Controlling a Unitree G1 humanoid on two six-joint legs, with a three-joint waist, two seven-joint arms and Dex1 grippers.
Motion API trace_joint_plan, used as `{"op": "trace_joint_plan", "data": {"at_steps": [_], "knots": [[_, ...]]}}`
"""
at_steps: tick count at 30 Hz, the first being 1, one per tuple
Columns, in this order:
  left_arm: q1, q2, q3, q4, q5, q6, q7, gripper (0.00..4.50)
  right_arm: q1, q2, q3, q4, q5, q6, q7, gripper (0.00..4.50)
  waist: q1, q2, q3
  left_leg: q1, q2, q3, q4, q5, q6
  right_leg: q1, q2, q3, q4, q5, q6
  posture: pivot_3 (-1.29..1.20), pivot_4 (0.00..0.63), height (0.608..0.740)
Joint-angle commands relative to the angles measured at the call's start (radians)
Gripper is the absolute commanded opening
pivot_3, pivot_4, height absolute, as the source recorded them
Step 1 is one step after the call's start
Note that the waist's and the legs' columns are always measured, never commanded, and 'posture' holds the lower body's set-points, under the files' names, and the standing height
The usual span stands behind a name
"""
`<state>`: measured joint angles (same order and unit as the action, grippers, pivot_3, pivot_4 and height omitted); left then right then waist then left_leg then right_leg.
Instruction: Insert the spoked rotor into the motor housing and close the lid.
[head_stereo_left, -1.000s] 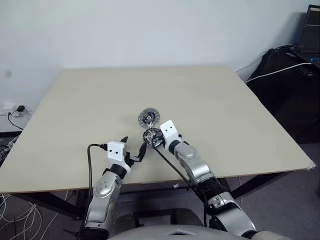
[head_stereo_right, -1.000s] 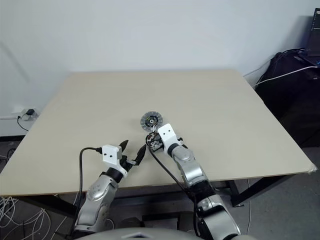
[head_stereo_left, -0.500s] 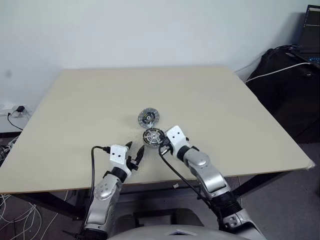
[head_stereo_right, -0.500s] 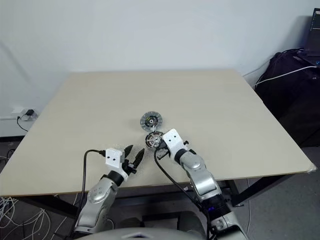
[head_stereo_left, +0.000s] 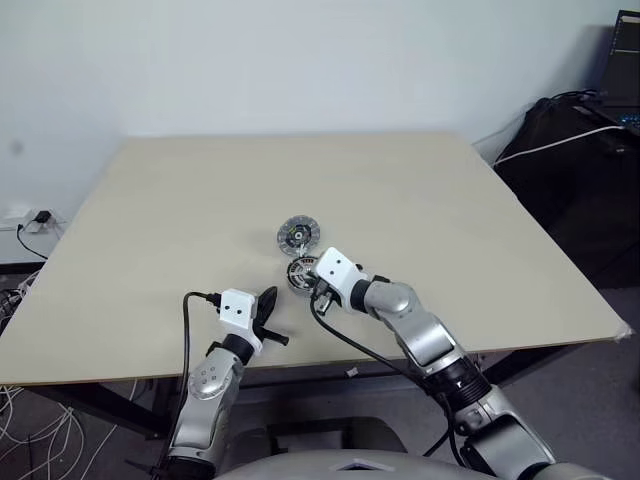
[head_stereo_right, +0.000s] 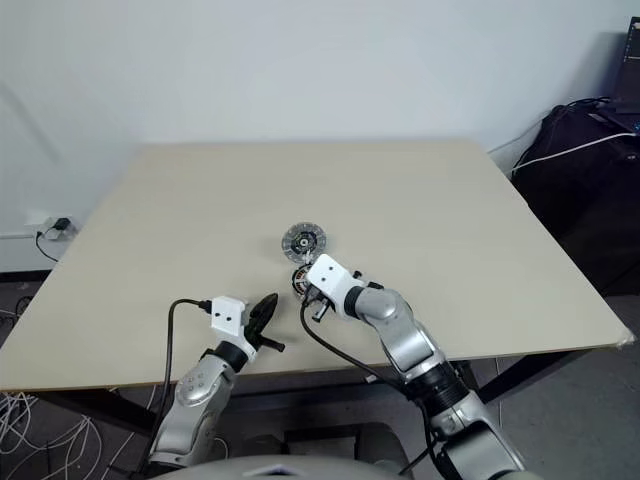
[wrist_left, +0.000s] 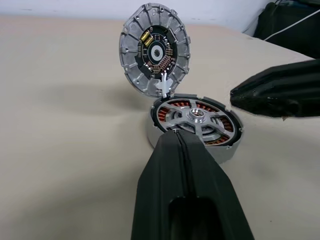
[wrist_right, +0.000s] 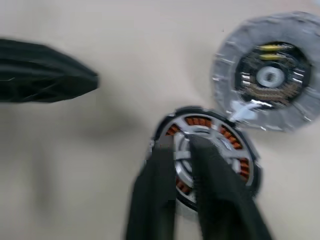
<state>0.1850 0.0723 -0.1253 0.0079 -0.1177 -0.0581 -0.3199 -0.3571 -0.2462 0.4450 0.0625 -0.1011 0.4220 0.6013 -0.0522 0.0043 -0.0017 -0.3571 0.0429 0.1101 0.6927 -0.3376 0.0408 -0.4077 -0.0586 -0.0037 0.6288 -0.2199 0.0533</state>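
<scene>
The motor housing (wrist_left: 222, 149) lies near the table's front middle, copper windings ringing its centre. The silver spoked rotor (wrist_left: 194, 116) sits inside it. Just behind, the lid (wrist_left: 154, 50) leans up on its edge, showing its ribbed rim and dark inner face; white wires join it to the housing. My left gripper (wrist_left: 176, 136) is shut and empty, its tip close in front of the housing. My right gripper (wrist_right: 181, 145) hovers over the housing's near rim, its fingers a little apart with nothing between them. Its dark fingers (wrist_left: 280, 95) also show beside the housing.
The beige table (head_stereo_left: 450, 220) is bare around the parts. Its front edge runs under both forearms. A black bag (head_stereo_left: 570, 170) and cables sit off the table's right side, and a wall socket (head_stereo_left: 35, 218) is at the left.
My left gripper has closed from wide open. My right hand has pulled back a little from the housing and rolled, its elbow swinging outward, and its fingers have parted slightly.
</scene>
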Motion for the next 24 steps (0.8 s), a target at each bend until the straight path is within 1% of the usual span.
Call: {"op": "trace_joint_plan", "data": {"at_steps": [1,4,13,17,24], "knots": [[-0.015,-0.002,0.002,-0.012,0.006,-0.022,0.007,0.0,-0.064,-0.02,0.034,0.021,-0.029,-0.004,0.056,1.85,0.001,0.0,0.0,0.0,0.0,0.0,0.0,0.0,0.0,0.0,0.0,0.0,0.0,0.0,0.0,0.0,0.0,0.74],[-0.016,-0.003,0.002,-0.012,0.006,-0.023,0.01,0.0,-0.107,-0.047,0.079,0.054,-0.052,-0.008,0.116,2.84,0.003,0.0,0.0,0.0,0.0,0.0,0.0,0.0,0.0,0.0,0.0,0.0,0.0,0.0,0.0,0.0,0.0,0.74],[-0.018,-0.005,-0.001,-0.01,0.003,-0.024,0.014,0.0,-0.236,-0.101,0.169,0.178,-0.118,-0.026,0.278,2.84,0.002,0.0,0.0,0.0,0.0,0.0,0.001,0.0,0.0,0.001,0.0,-0.001,0.0,0.0,0.0,0.0,0.0,0.74],[-0.017,-0.007,-0.006,-0.013,0.003,-0.021,0.013,0.0,-0.293,-0.087,0.177,0.248,-0.141,-0.052,0.298,2.84,0.002,0.0,0.0,0.0,0.0,0.0,0.001,0.0,0.0,0.001,0.0,-0.001,0.0,0.0,0.0,0.0,0.0,0.74],[-0.015,-0.015,-0.004,-0.016,-0.001,-0.015,0.015,0.0,-0.33,-0.068,0.179,0.32,-0.169,-0.094,0.311,2.84,0.002,0.0,0.0,0.0,0.0,0.002,0.001,0.0,0.0,0.001,0.0,-0.002,0.0,0.0,0.0,0.0,0.0,0.74]]}}
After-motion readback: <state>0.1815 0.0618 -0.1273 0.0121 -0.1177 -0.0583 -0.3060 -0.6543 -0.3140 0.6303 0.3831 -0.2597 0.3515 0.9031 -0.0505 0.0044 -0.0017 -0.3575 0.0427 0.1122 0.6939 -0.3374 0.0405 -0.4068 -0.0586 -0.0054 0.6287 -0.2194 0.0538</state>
